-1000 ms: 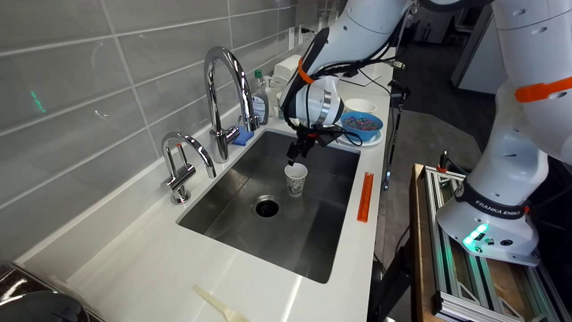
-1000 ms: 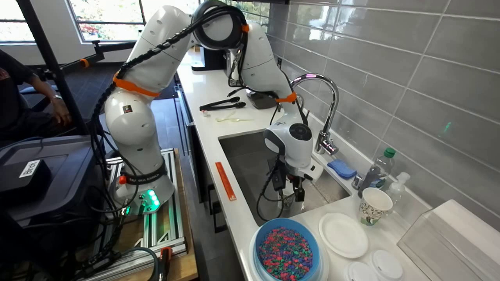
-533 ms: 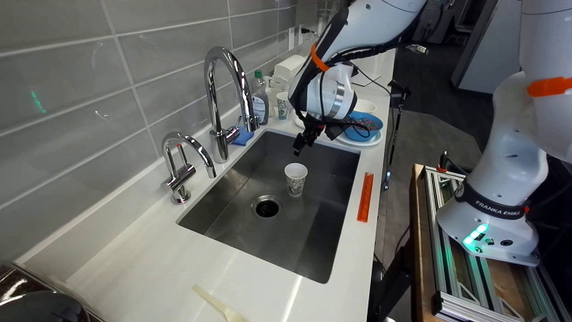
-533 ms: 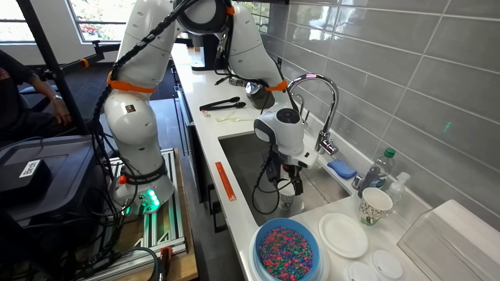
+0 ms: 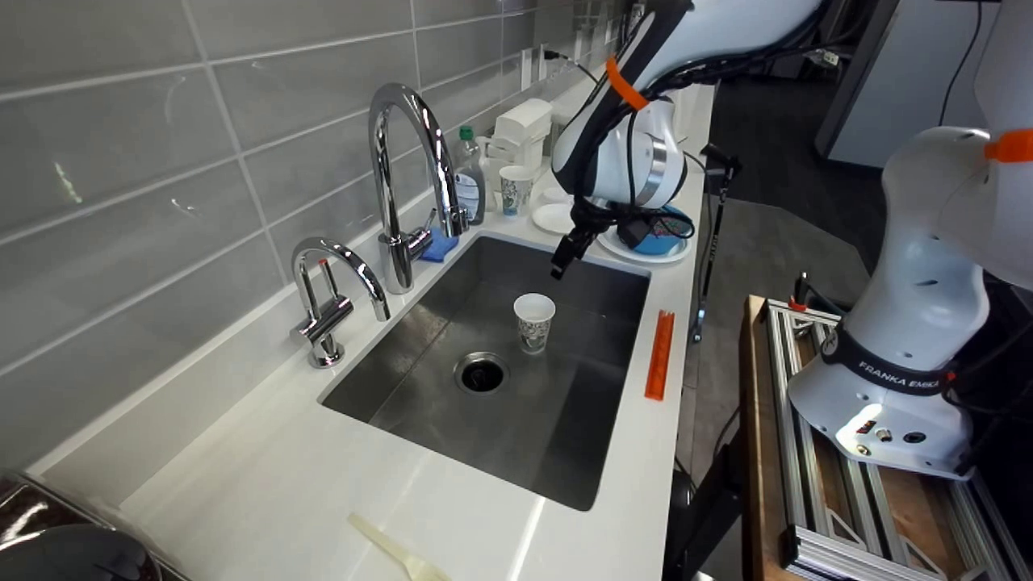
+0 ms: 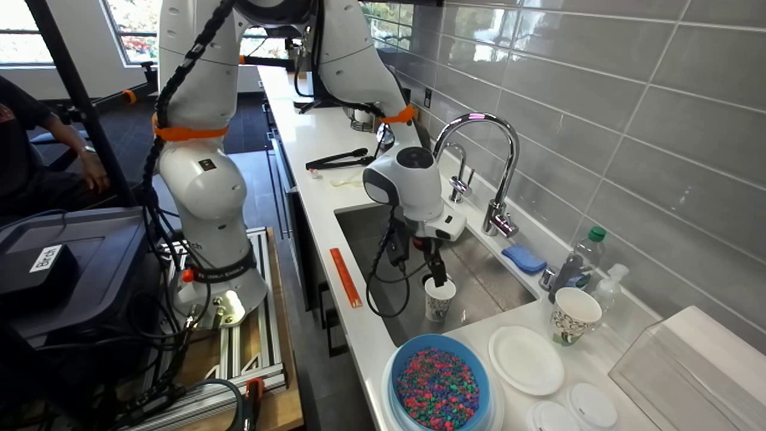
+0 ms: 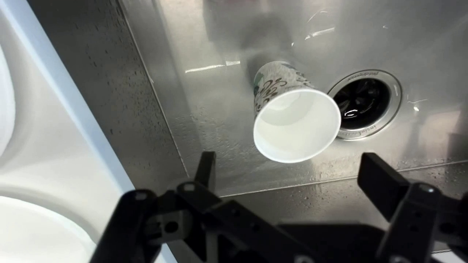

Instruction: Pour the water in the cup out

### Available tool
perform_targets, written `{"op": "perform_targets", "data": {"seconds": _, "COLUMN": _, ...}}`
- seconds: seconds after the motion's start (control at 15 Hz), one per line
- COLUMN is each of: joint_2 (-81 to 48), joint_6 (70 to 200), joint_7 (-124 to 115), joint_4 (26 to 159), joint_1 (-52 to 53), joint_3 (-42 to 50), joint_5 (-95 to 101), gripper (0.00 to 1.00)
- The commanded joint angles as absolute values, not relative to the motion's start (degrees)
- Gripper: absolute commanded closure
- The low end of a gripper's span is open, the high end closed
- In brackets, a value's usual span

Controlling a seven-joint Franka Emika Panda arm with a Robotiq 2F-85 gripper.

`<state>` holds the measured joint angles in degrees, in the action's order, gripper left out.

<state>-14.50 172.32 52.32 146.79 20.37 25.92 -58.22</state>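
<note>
Reads "FRANKA EMIKA" in white capitals on black band (image 5: 892, 374) around robot base (image 5: 908, 415), in exterior view. Reads "Birch" on white label (image 6: 46, 258), stuck to black box (image 6: 33, 281). Carries lettering on metal drain ring (image 7: 396, 105) in wrist view, legible as far as "insink", then blurred.

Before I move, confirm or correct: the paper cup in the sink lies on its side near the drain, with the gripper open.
Not on its side: the paper cup in the sink stands upright near the drain, as an exterior view shows, with the gripper open.
</note>
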Motion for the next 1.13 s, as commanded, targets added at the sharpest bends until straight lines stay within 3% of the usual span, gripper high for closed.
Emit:
{"op": "perform_targets", "data": {"seconds": 0.0, "joint_2": -8.6, "joint_6": 174.4, "joint_7": 49.1, "joint_4": 152.5, "joint_1": 23.9, "joint_3": 28.6, "joint_5": -53.6, "gripper": 0.0}}
{"op": "perform_targets", "data": {"seconds": 1.07, "joint_2": -6.5, "joint_6": 174.2, "joint_7": 45.7, "joint_4": 153.3, "joint_1": 26.8, "joint_3": 29.8, "joint_5": -47.9, "gripper": 0.0}}
